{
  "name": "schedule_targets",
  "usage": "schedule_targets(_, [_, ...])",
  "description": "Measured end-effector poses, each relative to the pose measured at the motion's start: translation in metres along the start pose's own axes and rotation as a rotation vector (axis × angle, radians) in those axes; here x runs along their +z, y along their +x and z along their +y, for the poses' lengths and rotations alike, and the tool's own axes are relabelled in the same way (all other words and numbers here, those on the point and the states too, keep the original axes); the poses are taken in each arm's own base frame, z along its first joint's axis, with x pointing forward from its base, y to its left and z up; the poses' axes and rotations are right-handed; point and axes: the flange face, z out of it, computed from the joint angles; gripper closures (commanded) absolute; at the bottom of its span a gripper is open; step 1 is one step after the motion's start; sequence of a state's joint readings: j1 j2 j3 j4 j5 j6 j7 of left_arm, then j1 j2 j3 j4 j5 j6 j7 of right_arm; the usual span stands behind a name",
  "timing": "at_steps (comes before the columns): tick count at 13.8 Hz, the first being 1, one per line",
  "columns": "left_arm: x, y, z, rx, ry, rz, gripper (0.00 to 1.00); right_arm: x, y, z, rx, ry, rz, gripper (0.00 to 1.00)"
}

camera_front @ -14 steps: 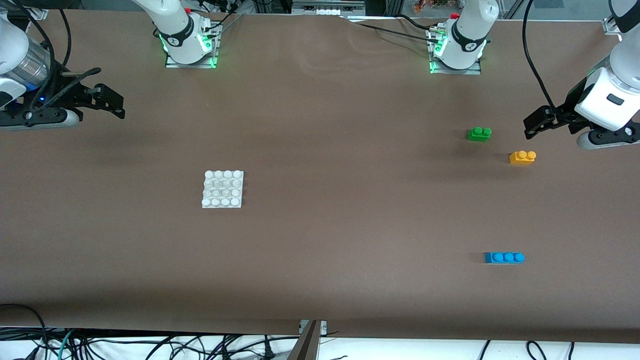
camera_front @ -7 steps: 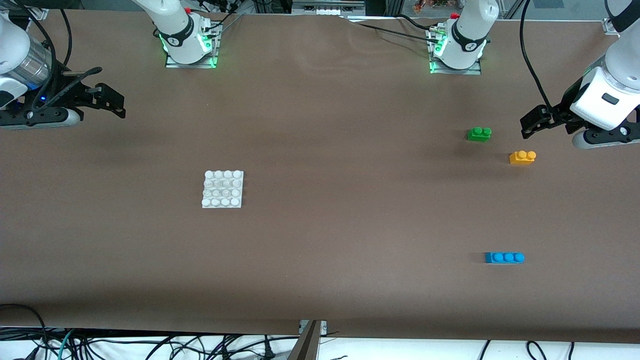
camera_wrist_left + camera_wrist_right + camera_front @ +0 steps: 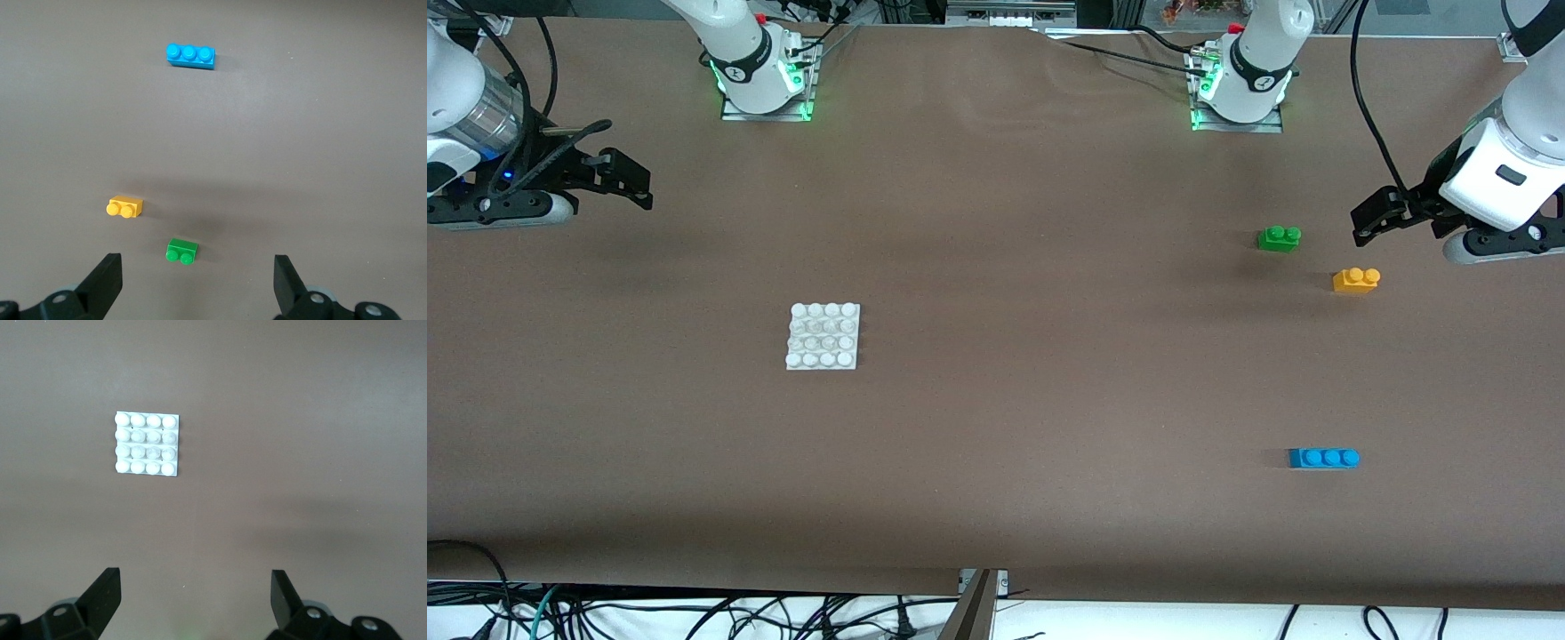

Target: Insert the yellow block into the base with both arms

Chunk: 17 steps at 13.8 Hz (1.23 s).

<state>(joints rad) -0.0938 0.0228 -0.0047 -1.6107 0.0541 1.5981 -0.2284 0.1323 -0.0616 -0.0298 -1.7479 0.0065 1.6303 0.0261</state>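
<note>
The yellow block lies on the brown table toward the left arm's end, studs up. The white studded base lies flat nearer the right arm's end. My left gripper hangs open and empty over the table edge beside the yellow block and a green brick. Over the table's other end, my right gripper is also open and empty, well away from the base.
A green two-stud brick sits close to the yellow block, farther from the front camera. A blue three-stud brick lies nearer the front camera. Both arm bases stand at the table's back edge.
The left arm's hand has crept a little toward the green brick. The right gripper has barely shifted. Blocks and base have not moved.
</note>
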Motion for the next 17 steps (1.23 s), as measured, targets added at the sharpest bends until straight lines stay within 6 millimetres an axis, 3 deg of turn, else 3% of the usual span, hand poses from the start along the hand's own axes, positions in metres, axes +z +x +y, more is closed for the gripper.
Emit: schedule_targets(17, [0.002, 0.003, -0.013, -0.033, -0.042, -0.017, 0.00, 0.009, 0.001, 0.000, 0.000, 0.000, -0.005, 0.01])
